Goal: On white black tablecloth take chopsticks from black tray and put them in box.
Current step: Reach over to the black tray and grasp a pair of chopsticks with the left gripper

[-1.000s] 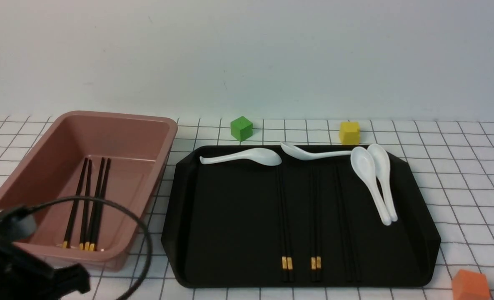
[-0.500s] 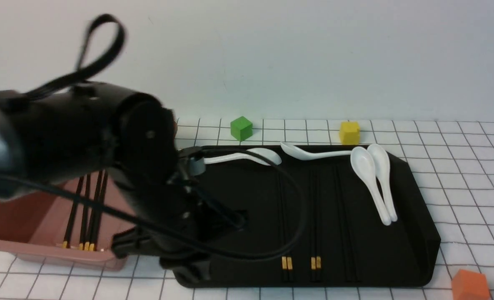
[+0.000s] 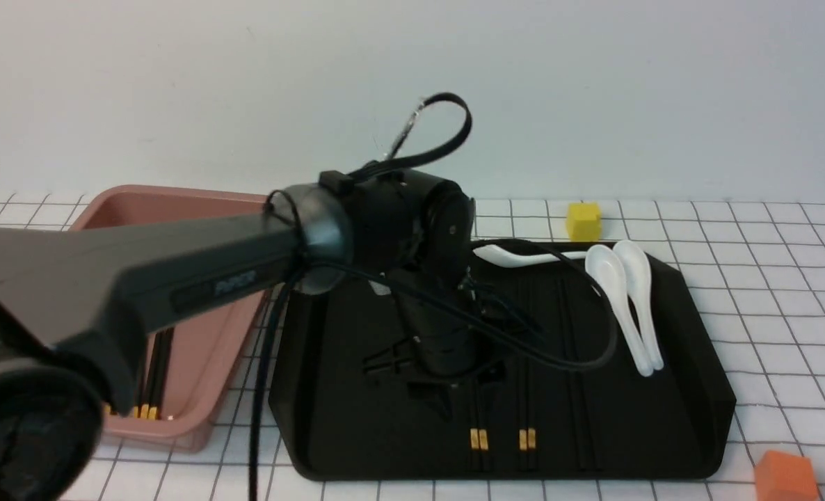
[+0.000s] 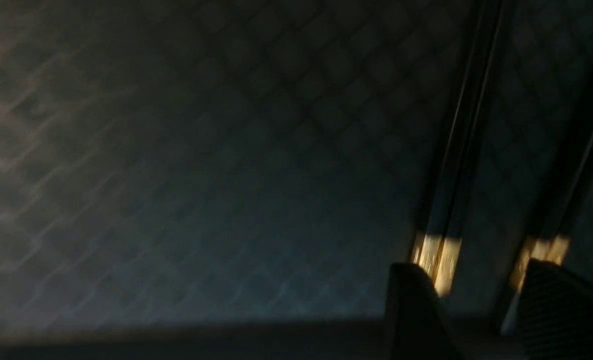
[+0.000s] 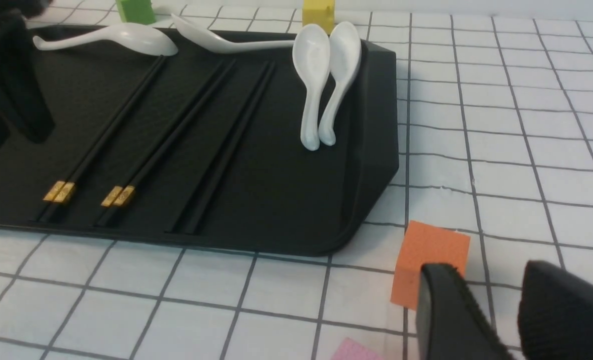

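Left gripper (image 4: 471,268), spread and empty, hovers over the black tray (image 3: 378,445)! Chopsticks (image 3: 478,440) lie with gold bands toward six o'clock, the pink box (image 3: 190,193) out at nine. Closely spaced pairs: slightly crooked descent could snag the neighbours or pinch one stick.

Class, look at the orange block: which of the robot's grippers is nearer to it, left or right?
Right. The right gripper is close by the orange block; the left gripper is farther away, over the black tray.
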`<state>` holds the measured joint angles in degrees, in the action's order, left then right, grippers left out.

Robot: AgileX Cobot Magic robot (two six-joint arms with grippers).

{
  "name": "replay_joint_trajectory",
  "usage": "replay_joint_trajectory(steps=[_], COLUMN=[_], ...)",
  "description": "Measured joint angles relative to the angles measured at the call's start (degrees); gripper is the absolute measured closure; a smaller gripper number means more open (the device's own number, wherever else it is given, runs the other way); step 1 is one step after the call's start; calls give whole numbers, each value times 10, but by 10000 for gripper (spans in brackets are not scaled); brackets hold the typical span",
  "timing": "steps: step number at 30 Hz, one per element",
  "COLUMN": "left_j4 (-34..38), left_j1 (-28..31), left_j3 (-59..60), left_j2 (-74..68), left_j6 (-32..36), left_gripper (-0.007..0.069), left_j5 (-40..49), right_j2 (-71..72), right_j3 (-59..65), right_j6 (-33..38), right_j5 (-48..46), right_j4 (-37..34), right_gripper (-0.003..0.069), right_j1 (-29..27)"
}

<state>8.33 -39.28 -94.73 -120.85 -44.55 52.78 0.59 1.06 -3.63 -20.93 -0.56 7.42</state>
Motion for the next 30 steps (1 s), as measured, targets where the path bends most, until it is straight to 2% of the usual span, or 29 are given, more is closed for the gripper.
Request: replay_joint_trajectory(steps=[13,22,30], left_j4=[-18,-54,-74], left_j1=[0,0,0], left_j3=[-68,-70,-71], left_j2=[-78,-80,-81], left_j6=[-1,-4,-13], left_gripper=[321,419,434], left_j5=[9,59,81], right_j2=[0,0,0], right_j3=[0,0,0], right_j6=[0,0,0], right_j5=[0,0,0], right_j4=[0,1,0], right_gripper=[419,419,419], right_j1=[0,0,0])
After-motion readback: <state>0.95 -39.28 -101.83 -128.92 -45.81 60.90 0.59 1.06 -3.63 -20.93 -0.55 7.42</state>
